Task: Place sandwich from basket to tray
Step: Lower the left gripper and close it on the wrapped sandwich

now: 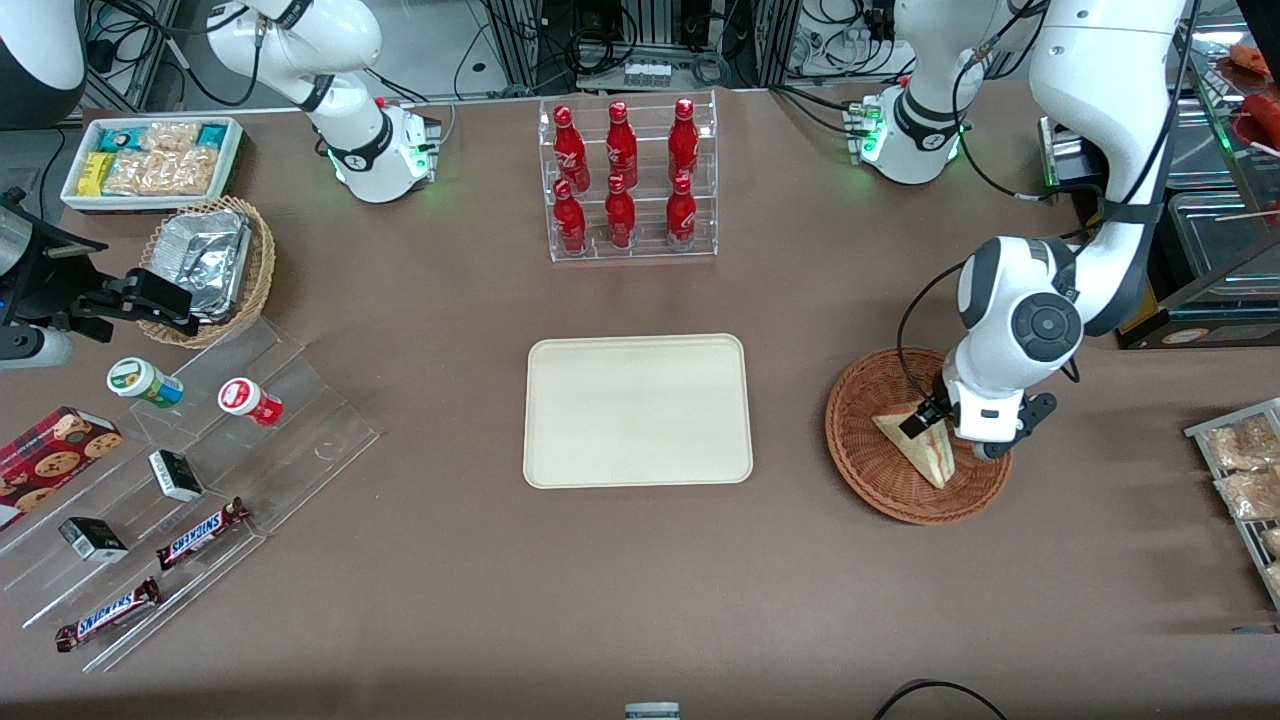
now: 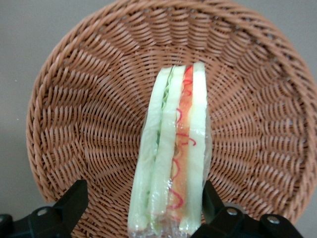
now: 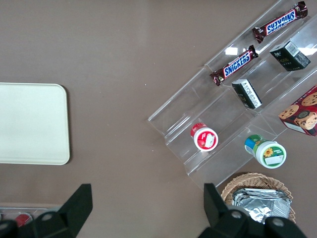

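Observation:
The sandwich (image 1: pixel 928 452) is a pale bread wedge in clear wrap, standing on edge in the reddish-brown wicker basket (image 1: pixel 866 450) toward the working arm's end of the table. The left wrist view looks down on the sandwich (image 2: pixel 174 148), its red, orange and green layers showing, with the woven basket bottom (image 2: pixel 89 124) beneath. My gripper (image 2: pixel 143 191) is up above the basket and open, over the sandwich's wide end. One finger (image 2: pixel 212 198) is nearer the wrap, the other finger (image 2: pixel 73 202) stands well apart. The cream tray (image 1: pixel 637 410) lies bare mid-table, beside the basket.
A clear rack of red bottles (image 1: pixel 628 180) stands farther from the front camera than the tray. A wire rack of snack bags (image 1: pixel 1245 470) sits at the working arm's table edge. A stepped acrylic stand (image 1: pixel 190 480), a tan foil-tray basket (image 1: pixel 210 268) and a white snack bin (image 1: pixel 150 160) lie toward the parked arm's end.

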You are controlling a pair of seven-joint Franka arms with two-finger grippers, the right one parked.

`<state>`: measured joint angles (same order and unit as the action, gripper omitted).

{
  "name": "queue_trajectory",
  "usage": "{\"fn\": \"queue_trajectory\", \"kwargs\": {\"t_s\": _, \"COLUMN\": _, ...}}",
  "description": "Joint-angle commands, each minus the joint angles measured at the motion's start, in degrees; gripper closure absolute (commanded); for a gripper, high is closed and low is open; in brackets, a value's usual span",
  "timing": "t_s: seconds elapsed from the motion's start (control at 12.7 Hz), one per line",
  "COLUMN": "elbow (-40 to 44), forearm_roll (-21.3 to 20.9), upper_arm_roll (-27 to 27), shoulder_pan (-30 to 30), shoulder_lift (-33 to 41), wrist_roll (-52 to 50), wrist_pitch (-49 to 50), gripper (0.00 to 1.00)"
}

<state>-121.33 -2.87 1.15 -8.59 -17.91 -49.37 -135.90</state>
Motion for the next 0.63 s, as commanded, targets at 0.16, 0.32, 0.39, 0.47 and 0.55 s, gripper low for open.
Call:
{"fn": "queue_trajectory", "kwargs": {"t_s": 0.16, "elbow": -1.1, "forearm_roll": -0.7, "upper_arm_roll": 0.0, "shoulder_pan": -0.5, "shoulder_lift": 0.4, "wrist_roll": -2.0, "wrist_pitch": -2.3, "gripper": 0.09}}
{"fn": "queue_trajectory", "kwargs": {"t_s": 0.32, "elbow": 0.1, "forearm_roll": -0.6, "upper_arm_roll": 0.0, "shoulder_pan": -0.5, "shoulder_lift": -0.5, "wrist_roll": -2.2, "wrist_pitch": -2.2, "gripper": 0.37}}
{"fn": "queue_trajectory", "kwargs": {"t_s": 0.39, "elbow": 1.0, "forearm_roll": -0.6, "upper_arm_roll": 0.0, "shoulder_pan": -0.5, "shoulder_lift": -1.2, "wrist_roll": -2.4, "wrist_pitch": -2.2, "gripper": 0.57}}
{"fn": "queue_trajectory", "kwargs": {"t_s": 0.47, "elbow": 1.6, "forearm_roll": -0.6, "upper_arm_roll": 0.0, "shoulder_pan": -0.6, "shoulder_lift": -1.4, "wrist_roll": -3.1, "wrist_pitch": -1.8, "gripper": 0.81}}
{"fn": "queue_trajectory", "kwargs": {"t_s": 0.55, "elbow": 2.1, "forearm_roll": -0.6, "upper_arm_roll": 0.0, "shoulder_pan": -1.2, "shoulder_lift": -1.4, "wrist_roll": -3.6, "wrist_pitch": -1.6, "gripper": 1.0}}
